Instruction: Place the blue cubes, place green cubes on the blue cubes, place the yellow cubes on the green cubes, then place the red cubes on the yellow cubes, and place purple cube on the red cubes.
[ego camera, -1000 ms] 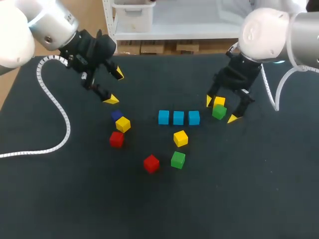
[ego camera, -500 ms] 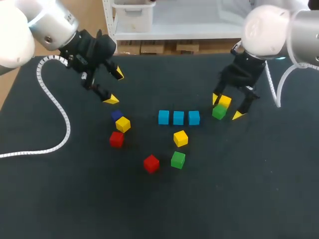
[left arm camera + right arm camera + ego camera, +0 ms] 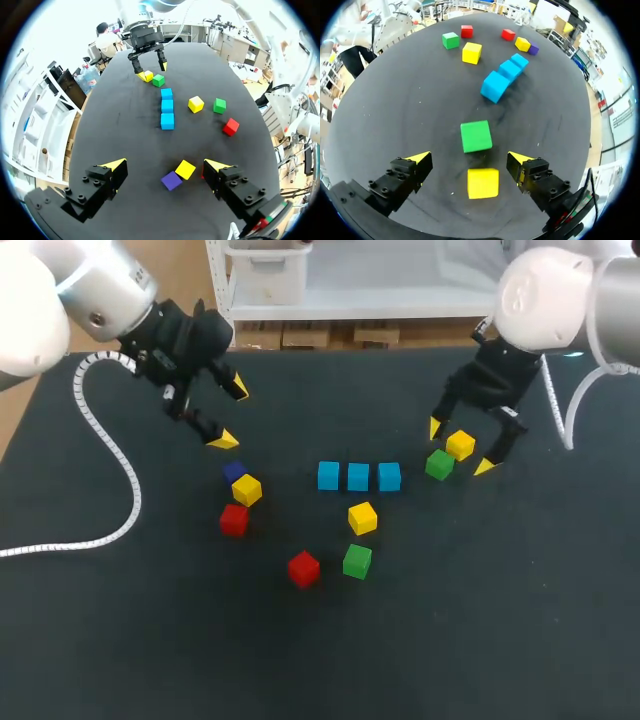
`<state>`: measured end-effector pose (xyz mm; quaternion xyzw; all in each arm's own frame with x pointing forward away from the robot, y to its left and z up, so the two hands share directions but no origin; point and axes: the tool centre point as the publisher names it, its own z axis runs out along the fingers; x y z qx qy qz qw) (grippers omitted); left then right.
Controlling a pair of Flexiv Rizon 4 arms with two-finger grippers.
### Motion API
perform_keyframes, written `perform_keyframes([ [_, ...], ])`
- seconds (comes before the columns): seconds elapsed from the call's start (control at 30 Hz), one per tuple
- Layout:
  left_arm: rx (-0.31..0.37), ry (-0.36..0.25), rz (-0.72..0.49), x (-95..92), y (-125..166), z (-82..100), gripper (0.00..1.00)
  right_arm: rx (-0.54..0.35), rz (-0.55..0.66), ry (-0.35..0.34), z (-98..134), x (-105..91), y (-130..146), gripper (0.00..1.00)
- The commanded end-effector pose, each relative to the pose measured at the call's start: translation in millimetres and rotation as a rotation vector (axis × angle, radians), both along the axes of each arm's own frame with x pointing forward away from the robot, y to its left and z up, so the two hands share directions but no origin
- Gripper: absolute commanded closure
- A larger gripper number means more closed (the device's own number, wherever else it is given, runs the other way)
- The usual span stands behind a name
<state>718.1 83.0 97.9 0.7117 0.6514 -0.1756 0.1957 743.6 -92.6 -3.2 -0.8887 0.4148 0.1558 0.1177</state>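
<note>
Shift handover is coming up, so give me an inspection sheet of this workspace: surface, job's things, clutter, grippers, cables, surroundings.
Surface: black table, cubes all unstacked.
Job's things: blue cubes in a row; right green beside right yellow; mid yellow, mid green, mid red loose; purple, left yellow, left red clustered.
Clutter: nothing seen.
Grippers: left gripper open, empty; right gripper open, straddling right yellow.
Cables: white coil lies on table, left side; right cable loops by its arm.
Surroundings: white shelf with a white bin behind the table.

L arm (image 3: pixel 175 340) & R arm (image 3: pixel 500 378) both angled down, jaws spread wide.
</note>
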Motion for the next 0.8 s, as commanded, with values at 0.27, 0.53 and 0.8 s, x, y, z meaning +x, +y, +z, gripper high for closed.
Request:
perform_keyframes([
  [0.27, -0.002, -0.001, -0.003, 0.5, 0.7, -0.5, 0.0, -0.026, 0.071, -0.033, -2.1, -10.0, 16.5, 0.1],
  [0.53, -0.002, -0.001, -0.003, 0.5, 0.7, -0.5, 0.0, -0.036, 0.085, -0.044, -2.3, -11.0, 17.1, 0.32],
  [0.8, -0.002, -0.001, -0.003, 0.5, 0.7, -0.5, 0.0, -0.041, 0.092, -0.041, -5.4, -10.2, 17.3, 0.31],
])
